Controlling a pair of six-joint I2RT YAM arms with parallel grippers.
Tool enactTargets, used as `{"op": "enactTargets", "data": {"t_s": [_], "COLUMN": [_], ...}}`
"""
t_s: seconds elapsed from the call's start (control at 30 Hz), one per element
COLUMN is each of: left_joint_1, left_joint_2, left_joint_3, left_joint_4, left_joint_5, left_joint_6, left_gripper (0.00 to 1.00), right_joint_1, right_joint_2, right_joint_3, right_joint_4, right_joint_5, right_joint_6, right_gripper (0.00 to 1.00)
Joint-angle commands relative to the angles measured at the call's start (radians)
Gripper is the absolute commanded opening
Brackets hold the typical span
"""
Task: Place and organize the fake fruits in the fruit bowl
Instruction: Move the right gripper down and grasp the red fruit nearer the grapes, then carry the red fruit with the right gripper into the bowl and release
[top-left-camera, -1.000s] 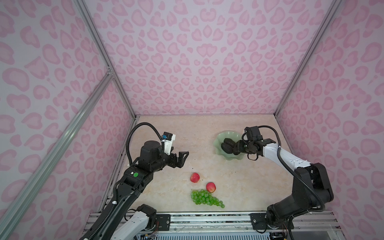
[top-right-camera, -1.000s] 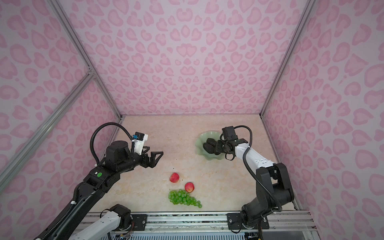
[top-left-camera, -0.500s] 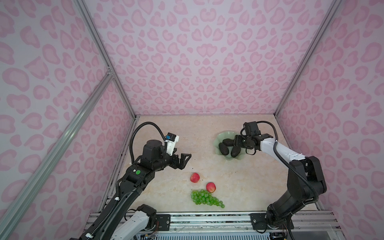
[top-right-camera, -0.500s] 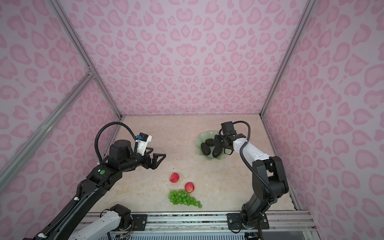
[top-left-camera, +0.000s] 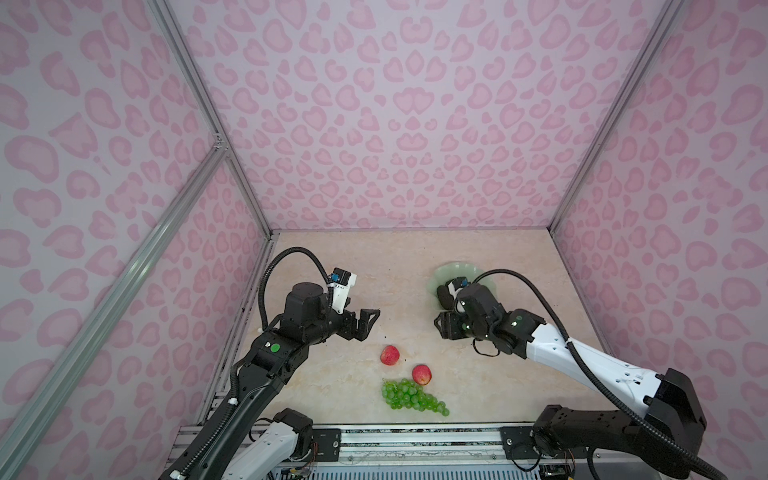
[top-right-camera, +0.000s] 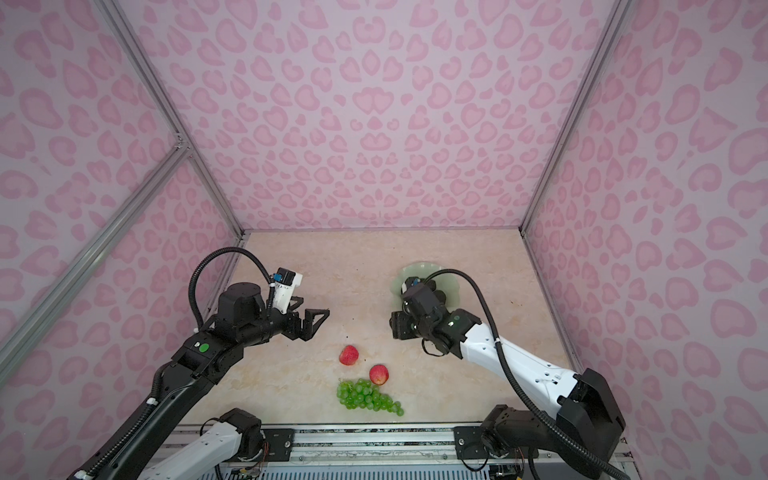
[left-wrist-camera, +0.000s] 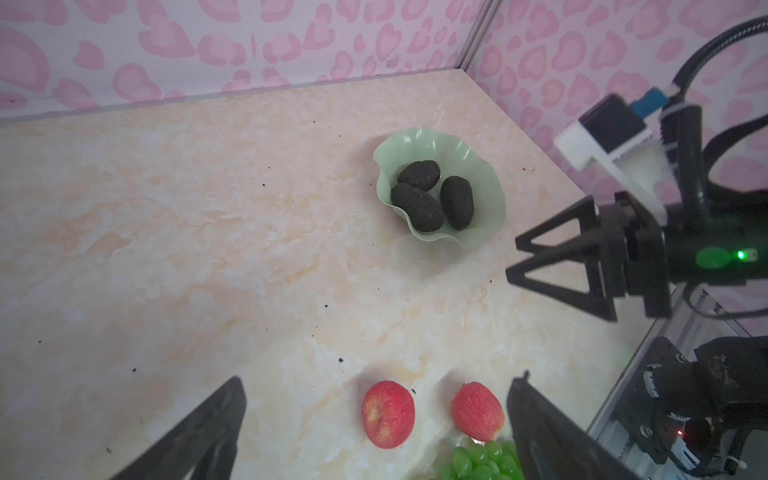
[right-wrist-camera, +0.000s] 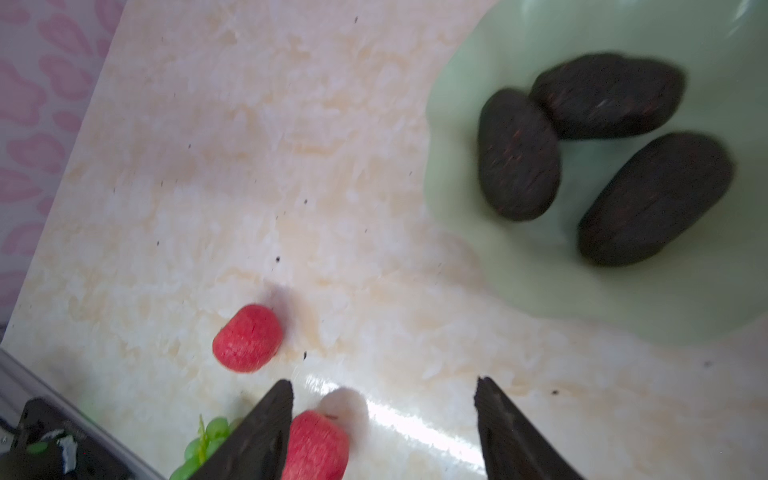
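Left jaws and right jaws both spread, empty. The apples (left-wrist-camera: 387, 414) ahead of the left jaws sit close; grabbing one might roll the other.

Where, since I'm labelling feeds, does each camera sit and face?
Top views: high above the front rail, facing down toward the back wall; left gripper, right gripper show.
Left wrist: on left arm, facing the fruit bowl; own fingers, right gripper show.
Right wrist: on right arm, facing the table; own fingers show.
Both wrist views share avocados, apples.

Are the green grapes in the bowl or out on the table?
Out. The grapes lie on the table beside a red apple, apart from the bowl.
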Motion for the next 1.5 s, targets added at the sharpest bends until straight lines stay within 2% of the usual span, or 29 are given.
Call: {"op": "enactTargets", "data": {"t_s": [0.0,0.1,0.27,0.53,0.9,1.07,1.2,1.27,1.37,1.47], "left_joint_1": [0.002,0.001,0.002,0.002,0.002,0.002,0.002,0.001,0.002,0.002], "left_joint_2": [0.0,0.0,0.005,-0.013,-0.008,-0.006,-0.002,0.0,0.001,-0.005], "left_joint_3": [0.001,0.0,-0.001,-0.005,-0.005,-0.004,-0.004,-0.005,-0.003,-0.006], "left_joint_4": [-0.005,-0.003,-0.009,-0.013,-0.014,-0.014,-0.014,-0.013,-0.013,-0.009], "left_joint_5": [0.028,0.034,0.03,0.016,0.013,0.011,0.016,0.022,0.038,0.04], "left_joint_6": [0.01,0.009,0.009,0.005,0.008,0.008,0.006,0.008,0.008,0.008], "left_gripper": [0.99,0.99,0.99,0.99,0.99,0.99,0.99,0.99,0.99,0.99], "right_joint_1": [0.133,0.221,0.29,0.311,0.304,0.298,0.286,0.259,0.16,0.04], "right_joint_2": [0.031,0.105,0.252,0.351,0.334,0.32,0.239,0.176,0.072,-0.012], "right_joint_3": [-0.034,-0.042,-0.019,-0.037,-0.041,-0.032,0.015,0.034,0.036,0.014], "right_joint_4": [0.013,0.057,0.104,0.154,0.117,0.094,-0.015,-0.069,-0.104,-0.05], "right_joint_5": [0.077,0.068,0.032,0.066,0.148,0.193,0.283,0.322,0.363,0.404], "right_joint_6": [0.187,0.25,0.275,0.307,0.322,0.317,0.276,0.239,0.165,0.062], "right_gripper": [0.71,0.71,0.71,0.67,0.55,0.39,0.33,0.32,0.32,0.31]}}
